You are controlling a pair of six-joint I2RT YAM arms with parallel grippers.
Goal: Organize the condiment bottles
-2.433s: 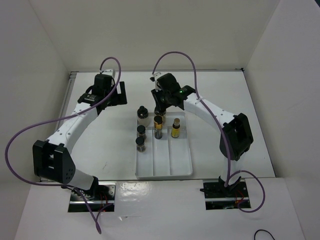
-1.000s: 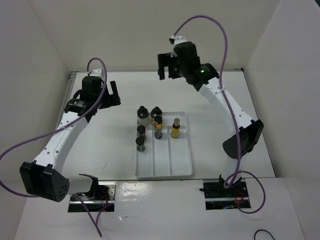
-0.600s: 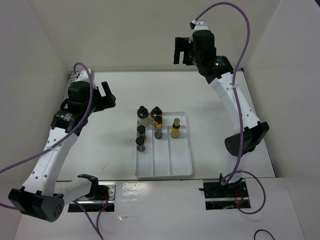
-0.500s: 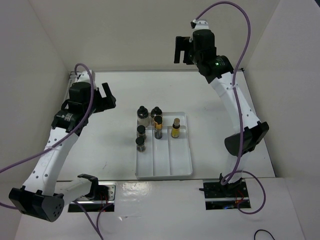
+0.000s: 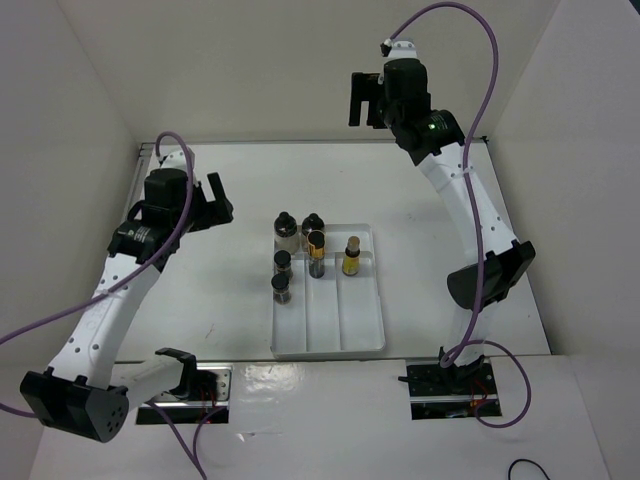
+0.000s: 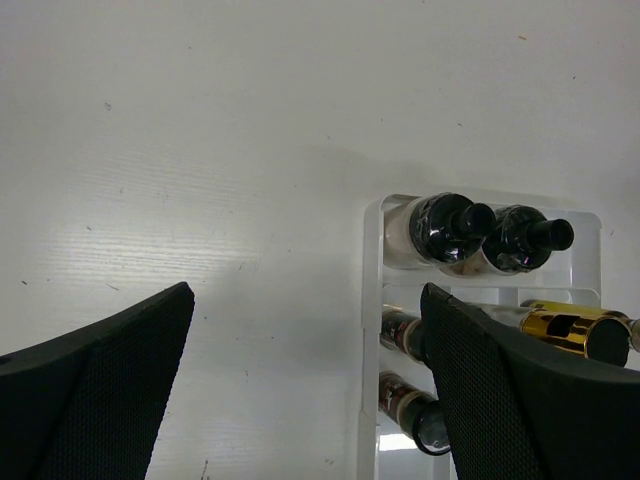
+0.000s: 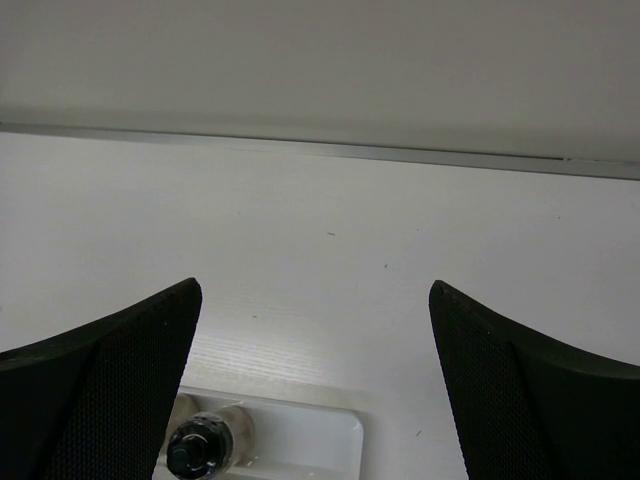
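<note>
Several condiment bottles stand in the far half of the white divided tray [image 5: 330, 349]. A clear jar with white contents [image 5: 286, 228] and a pinkish-brown one [image 5: 313, 224] are at the far end. Two short dark jars [image 5: 282, 276] sit in the left lane. A slim yellow black-capped bottle [image 5: 317, 252] is in the middle lane and a cork-topped one [image 5: 351, 256] in the right lane. My left gripper [image 5: 218, 197] hangs open left of the tray, empty. My right gripper [image 5: 365, 99] is open, high by the back wall. The left wrist view shows both clear jars [image 6: 435, 228] beyond the right-hand finger.
White walls enclose the table on three sides. In the right wrist view the tray's far corner [image 7: 330, 428] and one black-capped jar [image 7: 200, 446] show under the open gripper [image 7: 315, 287], with bare table and the back wall's base beyond. Purple cables loop above both arms.
Both grippers have lifted off the tray area. The right one rose toward the back wall and has held still lately; the left drew back to the left and shifted slightly.
</note>
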